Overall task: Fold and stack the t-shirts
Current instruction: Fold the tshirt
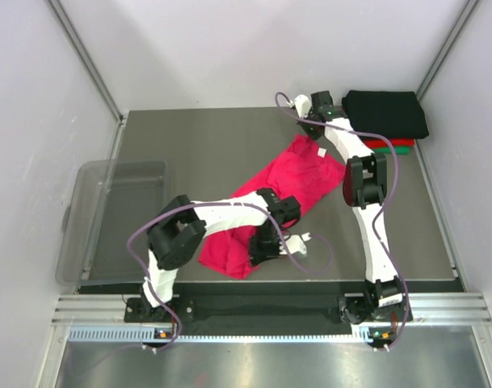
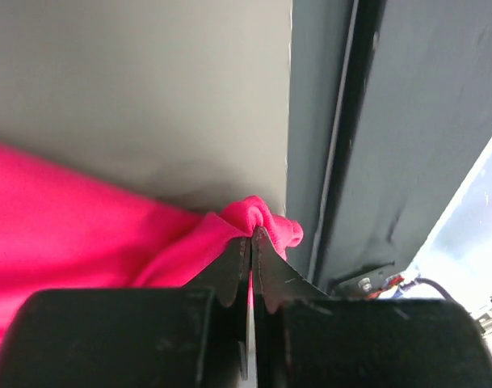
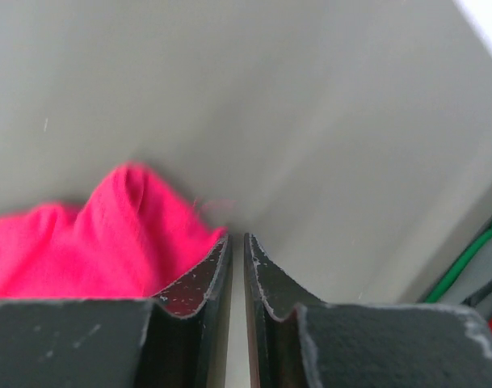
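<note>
pink t-shirt: we see it spread on the table, lying loosely between both grippers.
left gripper: clamped on the shirt's near corner, cloth bunched at its tips.
right gripper: at the far end by the neck label. Jaws show only a thin slit, with cloth beside one finger. We cannot tell if any is pinched.
folded stack: black over red and green, near the right gripper, not touching it.

Top view: bright, even, diffuse light from overhead. Only soft, short shadows on the bench, mild sheen on the near rail. Sharp across the frame.
Left wrist: left tool dark and slightly soft, shirt heavily saturated, lower-right corner blown out white.
Right wrist: shirt edge blurred, right tool sharp, top-right corner overexposed.
</note>
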Action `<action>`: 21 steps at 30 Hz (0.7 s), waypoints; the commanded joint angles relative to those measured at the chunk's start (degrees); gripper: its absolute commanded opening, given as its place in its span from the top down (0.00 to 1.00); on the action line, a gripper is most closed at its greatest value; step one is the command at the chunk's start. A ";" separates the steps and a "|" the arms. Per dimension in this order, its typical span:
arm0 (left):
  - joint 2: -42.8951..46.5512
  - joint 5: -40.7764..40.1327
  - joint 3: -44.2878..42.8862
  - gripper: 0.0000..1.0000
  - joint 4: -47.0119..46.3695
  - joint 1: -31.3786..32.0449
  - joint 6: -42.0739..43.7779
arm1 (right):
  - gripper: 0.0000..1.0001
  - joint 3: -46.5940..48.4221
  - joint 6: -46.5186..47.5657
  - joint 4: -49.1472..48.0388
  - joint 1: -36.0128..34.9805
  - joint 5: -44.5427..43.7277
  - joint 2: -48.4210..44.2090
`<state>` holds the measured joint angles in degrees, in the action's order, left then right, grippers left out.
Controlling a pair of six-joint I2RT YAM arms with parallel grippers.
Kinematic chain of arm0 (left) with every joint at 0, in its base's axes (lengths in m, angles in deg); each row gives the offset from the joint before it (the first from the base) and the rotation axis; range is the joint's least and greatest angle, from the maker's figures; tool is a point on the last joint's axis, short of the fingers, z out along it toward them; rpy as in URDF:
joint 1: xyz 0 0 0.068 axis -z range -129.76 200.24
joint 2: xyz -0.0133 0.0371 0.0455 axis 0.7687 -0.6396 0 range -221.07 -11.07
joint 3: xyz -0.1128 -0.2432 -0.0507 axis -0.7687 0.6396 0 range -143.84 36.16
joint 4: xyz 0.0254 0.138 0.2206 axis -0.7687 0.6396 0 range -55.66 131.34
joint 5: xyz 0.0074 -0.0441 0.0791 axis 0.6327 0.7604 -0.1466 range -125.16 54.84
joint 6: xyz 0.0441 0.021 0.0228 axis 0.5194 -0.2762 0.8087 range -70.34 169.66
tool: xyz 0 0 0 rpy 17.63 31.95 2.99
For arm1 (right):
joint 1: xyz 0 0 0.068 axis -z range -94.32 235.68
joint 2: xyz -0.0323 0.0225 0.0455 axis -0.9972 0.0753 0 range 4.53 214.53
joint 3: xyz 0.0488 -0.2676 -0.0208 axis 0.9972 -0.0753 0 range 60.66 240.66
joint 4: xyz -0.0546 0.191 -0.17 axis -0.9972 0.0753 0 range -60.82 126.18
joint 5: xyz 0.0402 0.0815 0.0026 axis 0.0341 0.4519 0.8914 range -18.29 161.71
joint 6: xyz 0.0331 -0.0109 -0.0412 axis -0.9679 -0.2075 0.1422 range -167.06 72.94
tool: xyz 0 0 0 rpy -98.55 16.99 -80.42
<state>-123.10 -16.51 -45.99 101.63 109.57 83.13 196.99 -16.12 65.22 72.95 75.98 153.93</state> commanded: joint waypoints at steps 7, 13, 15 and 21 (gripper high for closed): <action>-1.44 5.34 -1.26 1.00 0.65 3.16 1.51 | 0.57 -6.96 -6.15 -13.79 2.44 -4.89 -6.75; 1.81 4.73 1.73 1.00 0.91 3.25 0.36 | 0.55 -4.76 -7.66 -5.47 6.49 1.86 -10.79; 3.21 3.67 2.26 1.00 1.35 3.25 0.54 | 0.55 -7.38 -6.25 -2.30 6.75 5.20 -13.15; 4.98 1.48 2.96 1.00 2.85 3.25 0.71 | 0.57 -18.81 -2.12 0.78 7.02 10.56 -19.23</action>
<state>-121.33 -14.76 -43.52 102.26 112.65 83.39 181.01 -20.60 62.31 81.19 79.92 140.22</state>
